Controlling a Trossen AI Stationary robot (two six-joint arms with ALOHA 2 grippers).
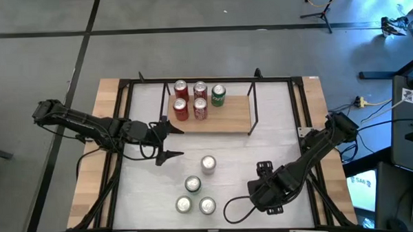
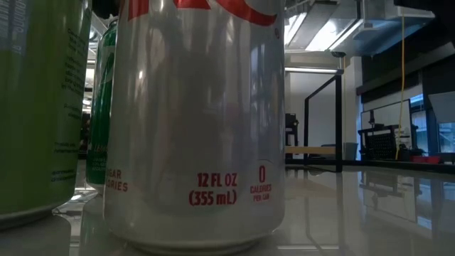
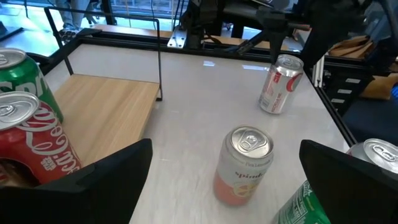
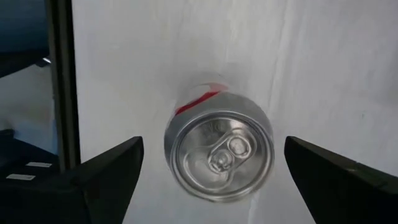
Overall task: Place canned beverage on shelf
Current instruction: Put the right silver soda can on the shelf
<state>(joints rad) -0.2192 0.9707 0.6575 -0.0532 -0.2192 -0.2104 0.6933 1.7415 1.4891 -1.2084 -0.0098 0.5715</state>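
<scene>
A white tabletop (image 1: 235, 149) with light-wood side strips (image 1: 91, 161) stands on a grey floor (image 1: 190, 34) crossed by dark seams. A black metal frame (image 1: 299, 119) runs around the tabletop's edges. Beyond the tabletop's far right corner, a black stand (image 1: 323, 12) rests its legs on the floor, with cables (image 1: 368, 102) trailing nearer the tabletop's right side. At that right side sits dark equipment (image 1: 410, 123) bearing a white tag. From tabletop level, the room behind shows a black upright frame (image 2: 323, 121), bright ceiling lights (image 2: 316, 28) and a yellow cord (image 2: 402, 71) hanging at right.
</scene>
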